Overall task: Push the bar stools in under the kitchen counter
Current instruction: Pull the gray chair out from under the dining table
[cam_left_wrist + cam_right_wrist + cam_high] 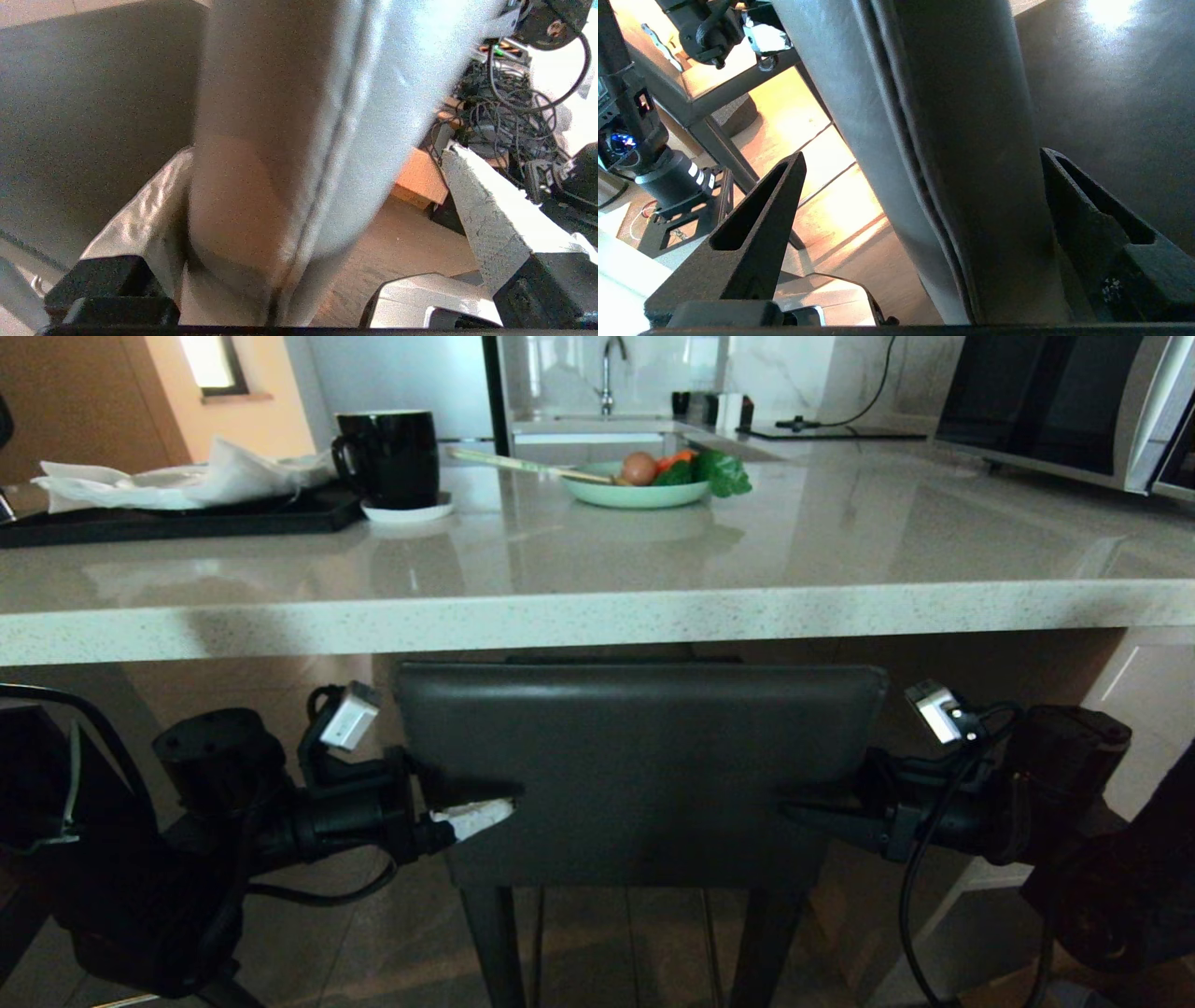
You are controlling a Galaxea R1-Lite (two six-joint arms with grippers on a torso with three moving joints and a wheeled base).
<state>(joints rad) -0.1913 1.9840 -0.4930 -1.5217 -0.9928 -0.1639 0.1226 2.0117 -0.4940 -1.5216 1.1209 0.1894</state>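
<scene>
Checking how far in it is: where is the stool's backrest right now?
In the head view the backrest sits centre, just below the kitchen counter edge, between the left gripper and right gripper.

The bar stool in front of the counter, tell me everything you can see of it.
The bar stool shows a low, wide backrest of dark grey, leather-looking material with a seam along its edge, and two thin dark legs below. It stands upright, its backrest top just under the edge of the pale speckled kitchen counter. The left gripper and right gripper each straddle one side edge of the backrest with open fingers. The seat is hidden.
</scene>
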